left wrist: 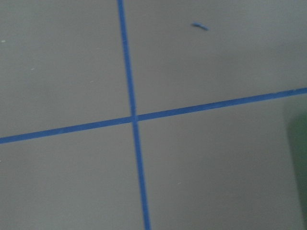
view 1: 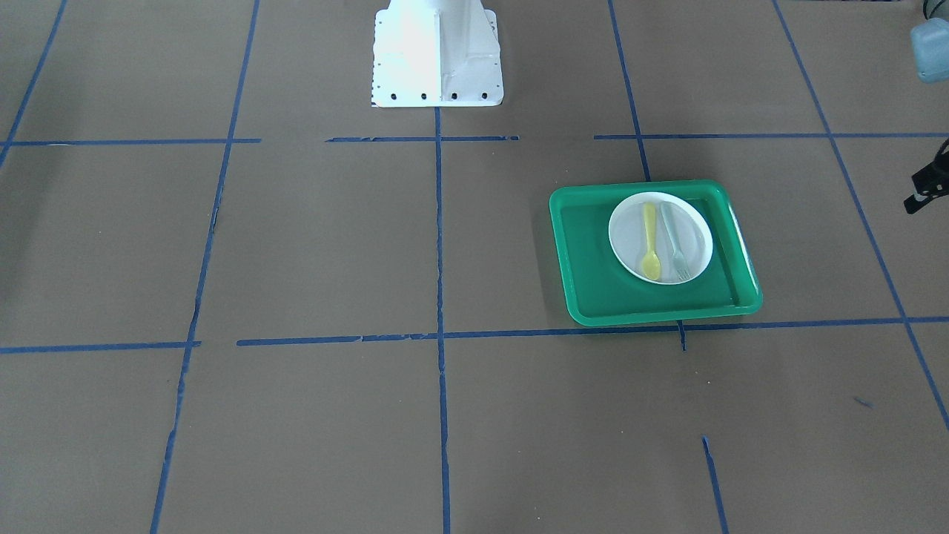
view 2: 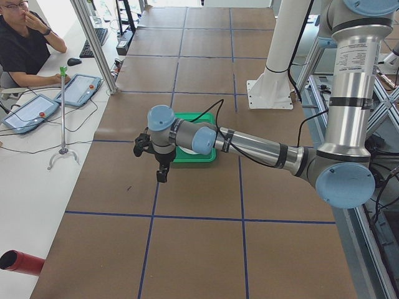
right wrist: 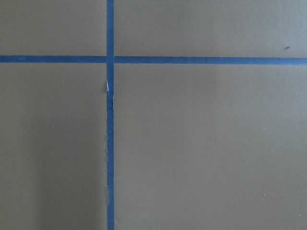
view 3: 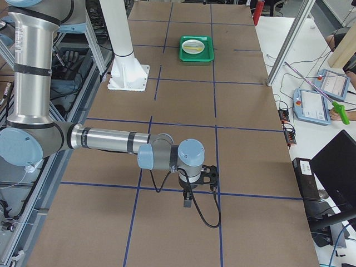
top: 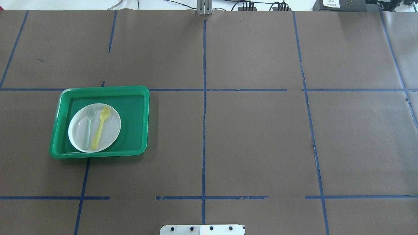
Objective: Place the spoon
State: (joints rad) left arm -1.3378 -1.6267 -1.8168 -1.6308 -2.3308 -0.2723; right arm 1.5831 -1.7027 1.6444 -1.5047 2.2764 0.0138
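Observation:
The yellow spoon (view 1: 650,241) lies on the white plate (view 1: 693,230) beside a pale grey-green fork (view 1: 675,243), inside the green tray (view 1: 593,285). The overhead view shows the same spoon (top: 100,127), plate (top: 111,132) and tray (top: 135,114). My left gripper (view 2: 161,177) hangs above the table just beyond the tray's outer side, empty as far as I see; I cannot tell whether it is open or shut. My right gripper (view 3: 187,201) hangs over bare table far from the tray (view 3: 196,50); I cannot tell its state either. Neither wrist view shows fingers.
The table is brown paper with blue tape lines. The white robot base (view 1: 437,55) stands at its middle edge. An operator (view 2: 28,43) sits beyond the table's end with tablets (view 2: 78,89). A green blur of the tray edge (left wrist: 300,158) shows in the left wrist view.

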